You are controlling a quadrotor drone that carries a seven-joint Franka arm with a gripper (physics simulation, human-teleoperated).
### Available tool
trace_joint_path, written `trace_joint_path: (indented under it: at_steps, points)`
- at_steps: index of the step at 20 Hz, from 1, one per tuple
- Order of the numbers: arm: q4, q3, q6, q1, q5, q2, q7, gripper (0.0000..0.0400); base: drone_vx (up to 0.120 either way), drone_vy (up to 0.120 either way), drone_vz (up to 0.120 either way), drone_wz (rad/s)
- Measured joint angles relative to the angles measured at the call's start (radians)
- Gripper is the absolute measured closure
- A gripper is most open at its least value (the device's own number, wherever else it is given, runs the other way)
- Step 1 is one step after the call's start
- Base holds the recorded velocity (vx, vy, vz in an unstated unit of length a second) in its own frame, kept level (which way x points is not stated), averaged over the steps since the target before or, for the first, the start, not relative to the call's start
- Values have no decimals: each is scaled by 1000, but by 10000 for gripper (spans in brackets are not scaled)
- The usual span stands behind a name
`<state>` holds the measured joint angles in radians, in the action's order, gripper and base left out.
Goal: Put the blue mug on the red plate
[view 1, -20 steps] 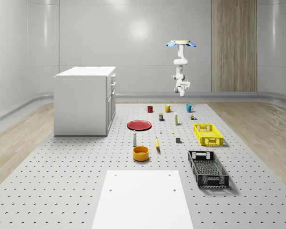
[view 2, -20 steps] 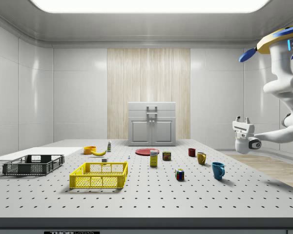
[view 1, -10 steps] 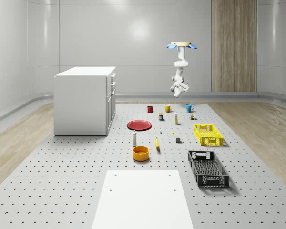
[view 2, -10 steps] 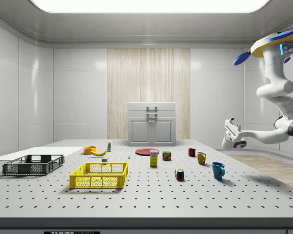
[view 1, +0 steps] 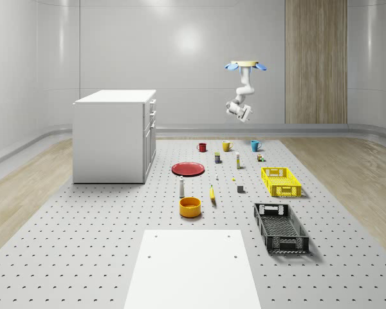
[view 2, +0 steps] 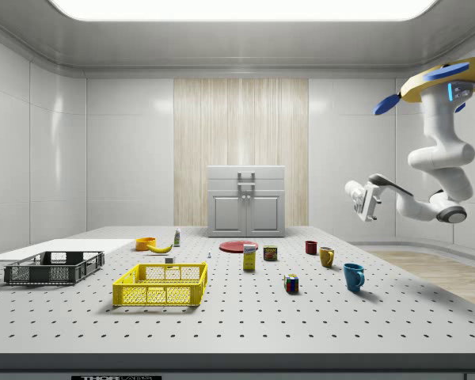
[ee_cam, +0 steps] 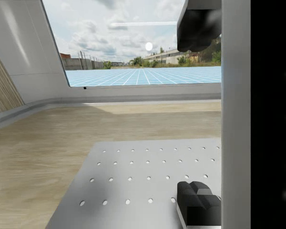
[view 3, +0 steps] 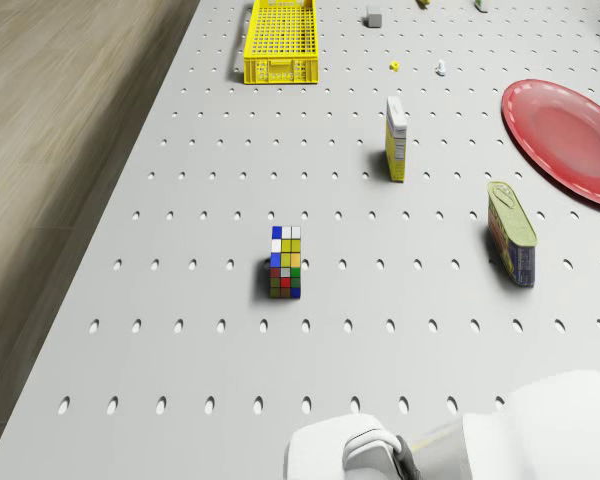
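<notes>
Yellow mug point(view 2: 326, 256) beside blue mug point(view 2: 353, 276)

Whole-scene camera looks down lengthwise; side camera sits low (both share the pegboard table point(view 1: 103, 238)).

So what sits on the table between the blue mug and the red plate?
In the side view, the yellow mug, red mug and a can stand between the blue mug and red plate.
</notes>
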<state>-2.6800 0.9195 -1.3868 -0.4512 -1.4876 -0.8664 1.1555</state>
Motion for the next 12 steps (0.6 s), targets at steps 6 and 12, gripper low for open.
trace_joint_path:
  at_steps: [6, 12]
  points:
    - [-173, 200, 135, -306, -371, -77, 227, 0, 120, 0, -120, 0]
    - [-210, 286, 209, -480, -478, -137, 341, 0, 120, 0, -120, 0]
